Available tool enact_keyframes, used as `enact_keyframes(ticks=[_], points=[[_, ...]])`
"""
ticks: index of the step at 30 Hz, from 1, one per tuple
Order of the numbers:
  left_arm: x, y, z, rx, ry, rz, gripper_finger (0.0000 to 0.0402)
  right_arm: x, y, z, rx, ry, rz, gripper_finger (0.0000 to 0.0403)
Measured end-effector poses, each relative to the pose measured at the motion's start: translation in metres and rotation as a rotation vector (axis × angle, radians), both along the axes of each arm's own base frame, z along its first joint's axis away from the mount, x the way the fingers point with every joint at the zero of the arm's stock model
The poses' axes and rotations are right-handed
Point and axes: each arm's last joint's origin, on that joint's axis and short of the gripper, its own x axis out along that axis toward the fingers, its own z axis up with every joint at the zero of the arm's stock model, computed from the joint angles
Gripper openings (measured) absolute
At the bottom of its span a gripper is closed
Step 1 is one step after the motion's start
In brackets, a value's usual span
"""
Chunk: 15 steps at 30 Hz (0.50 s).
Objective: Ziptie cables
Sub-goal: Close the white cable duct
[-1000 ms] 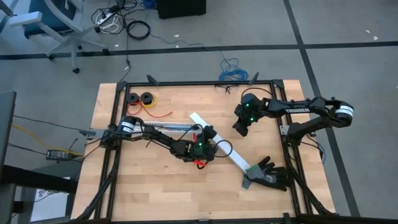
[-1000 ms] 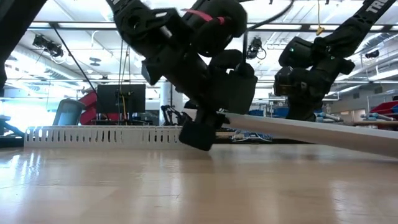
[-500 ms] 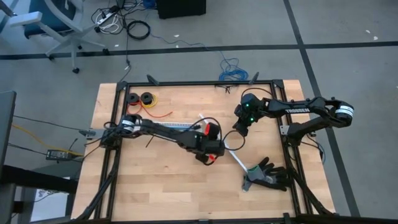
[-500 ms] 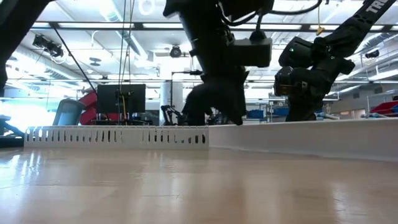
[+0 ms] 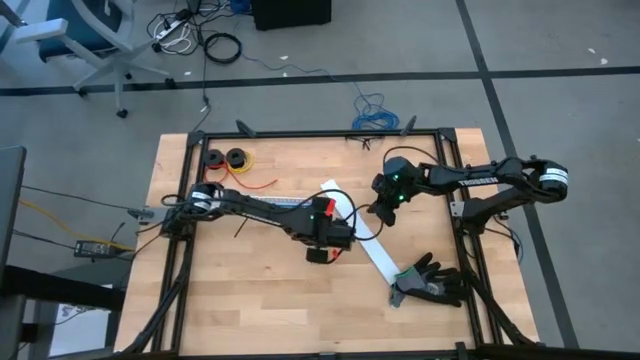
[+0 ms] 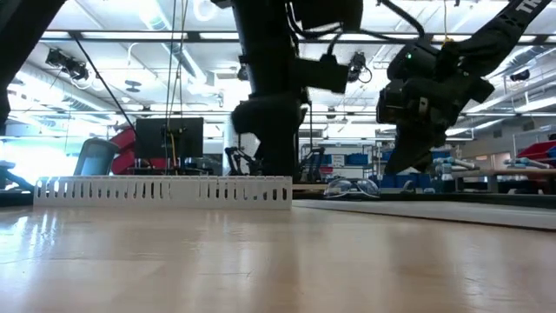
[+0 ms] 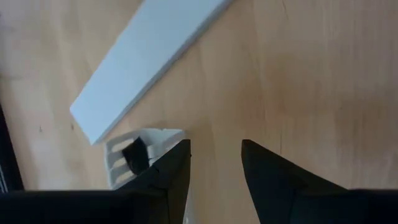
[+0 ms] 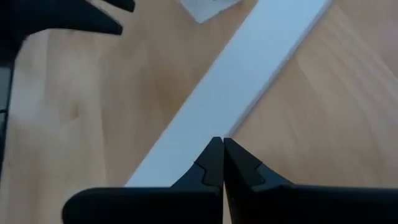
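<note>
Wooden desk [image 5: 230, 290], pale planks inside a black frame, carries everything; both dark arms reach in over it.

White flat strip [image 5: 362, 236] lies diagonally across the middle-right of the desk, its far end running down toward a black glove [image 5: 433, 282] near the right edge. White slotted duct [image 6: 165, 189] lies behind it, by the left arm; one end shows in the left wrist view beside the strip's end.

Left claw [image 7: 214, 163] sits over the desk centre, just beside the strip's upper end. Fingers spread partway, bare wood showing in the gap; nothing between them. Something red shows at the arm's underside in the high view, too small to identify.

Right claw [image 8: 222, 163] hangs over the white strip, near its upper part. Fingers pressed together tip to tip, nothing pinched that can be seen.

Two small black spools [image 5: 225, 159] at the far left corner, a red wire [image 5: 255, 184] just beside them.

Black cables show by the arms; ziptie: cannot pick it out in any view.
</note>
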Motion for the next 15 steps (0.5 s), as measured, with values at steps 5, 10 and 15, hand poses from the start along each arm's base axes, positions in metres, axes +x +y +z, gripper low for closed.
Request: enact_keyframes(ticks=[5, 10, 15], points=[[-0.012, 0.001, 0.015, -0.017, -0.107, 0.049, 0.0152, 0.005, 0.012, 0.0, -0.06, 0.025, -0.038, 0.0], [-0.045, 0.008, 0.02, -0.079, -0.346, 0.097, 0.0152, 0.007, 0.021, -0.001, -0.075, 0.039, -0.046, 0.0], [-0.093, 0.031, 0.008, -0.194, -0.552, 0.132, 0.0152, 0.01, 0.029, 0.0, -0.044, 0.036, -0.073, 0.0]])
